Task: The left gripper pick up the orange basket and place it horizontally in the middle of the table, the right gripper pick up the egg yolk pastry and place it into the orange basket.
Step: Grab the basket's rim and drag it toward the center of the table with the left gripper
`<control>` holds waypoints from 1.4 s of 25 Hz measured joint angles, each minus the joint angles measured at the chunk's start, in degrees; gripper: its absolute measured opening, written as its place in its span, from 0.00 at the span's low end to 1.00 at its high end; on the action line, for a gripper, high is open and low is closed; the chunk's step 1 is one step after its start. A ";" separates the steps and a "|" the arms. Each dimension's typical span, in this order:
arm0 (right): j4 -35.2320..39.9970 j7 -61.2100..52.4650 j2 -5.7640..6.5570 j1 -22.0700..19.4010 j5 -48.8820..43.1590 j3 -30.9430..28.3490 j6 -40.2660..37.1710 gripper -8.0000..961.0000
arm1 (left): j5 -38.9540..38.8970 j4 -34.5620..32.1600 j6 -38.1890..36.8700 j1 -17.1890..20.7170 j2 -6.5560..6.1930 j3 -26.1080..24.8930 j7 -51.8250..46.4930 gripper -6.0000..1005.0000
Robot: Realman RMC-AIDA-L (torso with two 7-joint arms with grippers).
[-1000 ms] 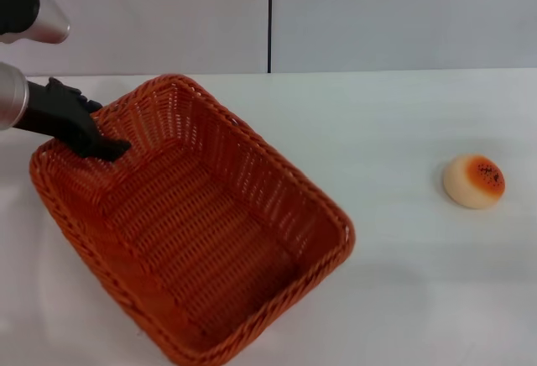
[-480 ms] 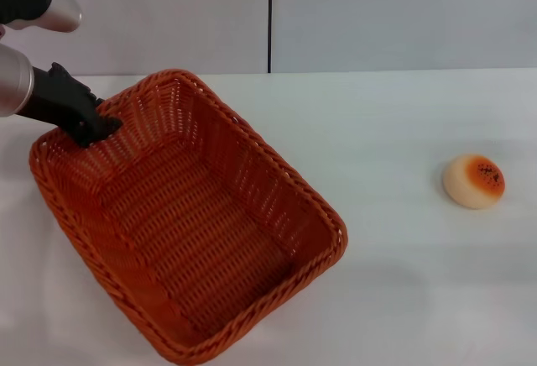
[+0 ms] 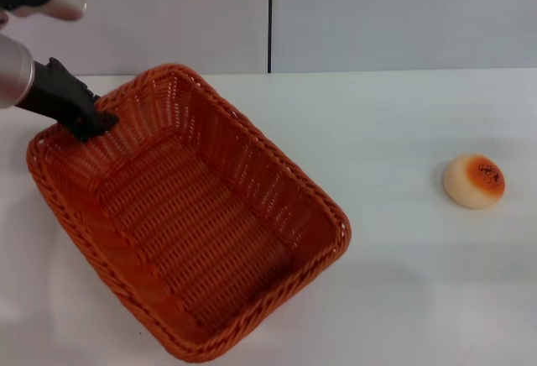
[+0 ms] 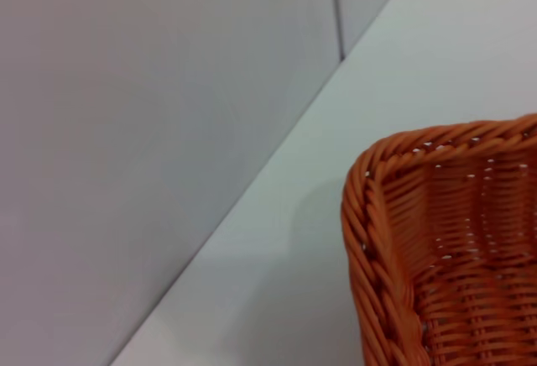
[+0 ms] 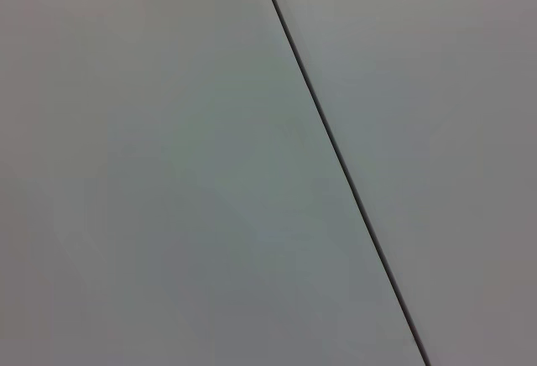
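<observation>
The orange basket (image 3: 277, 164) lies at an angle on the left half of the white table (image 3: 403, 114), and its corner also shows in the left wrist view (image 4: 369, 240). My left gripper (image 3: 91, 121) is shut on the basket's far left rim, one black finger inside the wall. The egg yolk pastry (image 3: 475, 180), cream with an orange-brown seeded top, sits alone at the right side of the table. The basket holds nothing. My right gripper is out of view; its wrist camera sees only a plain wall.
A pale wall with a dark vertical seam (image 3: 269, 18) runs along the back edge of the table. Bare tabletop lies between the basket and the pastry.
The left gripper has risen a little with the rim in its grip. The basket has shifted slightly away from the front edge. The pastry has not moved.
</observation>
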State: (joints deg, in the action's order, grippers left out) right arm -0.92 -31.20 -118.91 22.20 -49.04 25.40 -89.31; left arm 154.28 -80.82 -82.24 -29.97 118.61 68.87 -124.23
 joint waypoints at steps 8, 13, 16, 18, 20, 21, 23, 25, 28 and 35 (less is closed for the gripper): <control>1.74 -0.57 0.00 -0.09 0.00 -0.62 -0.31 0.49 | 9.76 0.71 -2.69 -4.53 -0.03 -0.51 -17.93 0.23; 4.89 -4.13 0.14 -0.42 0.00 -2.24 2.03 0.49 | 10.99 3.45 -6.45 -8.09 0.00 -2.87 -26.73 0.22; 6.38 -5.36 0.21 -0.45 0.00 -2.55 3.56 0.49 | 10.93 5.34 -9.23 -10.37 -0.01 -6.28 -30.95 0.21; 7.69 -6.53 0.25 -0.34 0.00 -2.75 5.31 0.49 | 10.66 5.39 -10.24 -10.86 0.00 -7.65 -32.85 0.22; 8.76 -7.19 0.29 -0.01 0.00 -2.85 6.74 0.49 | 10.08 4.72 -10.80 -10.86 0.02 -8.40 -35.03 0.21; 9.32 -7.38 0.31 0.17 0.00 -2.87 7.43 0.49 | 9.80 4.36 -10.97 -10.80 0.02 -8.84 -36.26 0.21; 10.31 -7.62 0.38 0.66 0.00 -2.74 8.63 0.49 | 9.60 4.24 -11.22 -10.82 0.01 -10.08 -37.85 0.21; 10.60 -7.83 0.77 1.41 -0.15 -2.52 9.80 0.49 | 9.64 4.40 -11.44 -11.10 0.00 -12.10 -38.97 0.20; 9.87 -9.37 2.08 2.46 -0.44 -2.45 11.19 0.49 | 9.49 4.38 -11.48 -10.87 0.00 -13.46 -40.31 0.19; 8.11 -10.73 4.10 4.17 -0.59 -2.40 13.83 0.49 | 9.32 5.52 -11.43 -9.95 0.07 -14.90 -40.71 0.18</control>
State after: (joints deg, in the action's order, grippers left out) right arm 7.19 -41.93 -114.81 26.38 -49.62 23.00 -75.48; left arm 163.59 -75.31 -93.67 -39.92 118.68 53.97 -164.94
